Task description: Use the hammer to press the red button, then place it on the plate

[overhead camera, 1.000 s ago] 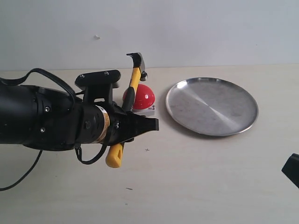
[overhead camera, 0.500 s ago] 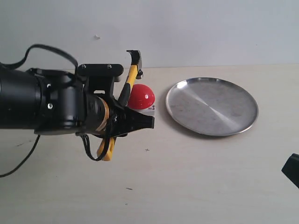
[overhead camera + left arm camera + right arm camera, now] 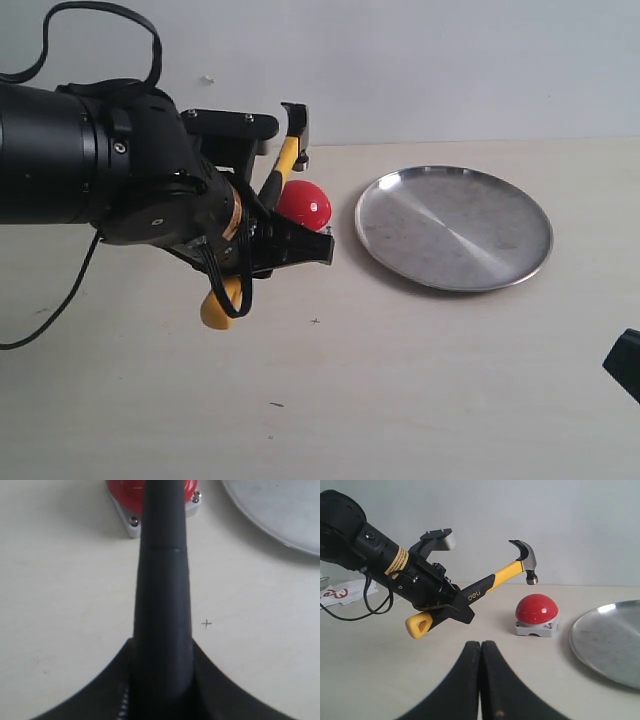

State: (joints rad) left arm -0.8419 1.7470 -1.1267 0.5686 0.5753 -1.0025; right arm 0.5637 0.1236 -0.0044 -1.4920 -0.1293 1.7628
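Observation:
My left gripper point(image 3: 292, 250) is shut on the hammer point(image 3: 284, 164), gripping the black part of its handle point(image 3: 162, 580). The hammer is tilted, with its steel head point(image 3: 526, 560) raised in the air above the red button point(image 3: 536, 608) and clear of it. Its yellow end point(image 3: 417, 625) hangs low behind the jaws. The red button point(image 3: 304, 205) sits on its grey base on the table, just left of the silver plate point(image 3: 455, 228), which holds nothing. My right gripper point(image 3: 481, 647) is shut on nothing, high over the table at the near right.
A black cable point(image 3: 50, 370) trails from the left arm across the table. White paper with red print point(image 3: 342, 592) lies at the far left. A pale wall stands close behind the button and plate. A small cross mark point(image 3: 315, 321) is on the tabletop.
The left arm has risen and turned, carrying the hammer higher. Its yellow end has moved up and to the left, and the head stays above the button. The right gripper has not moved.

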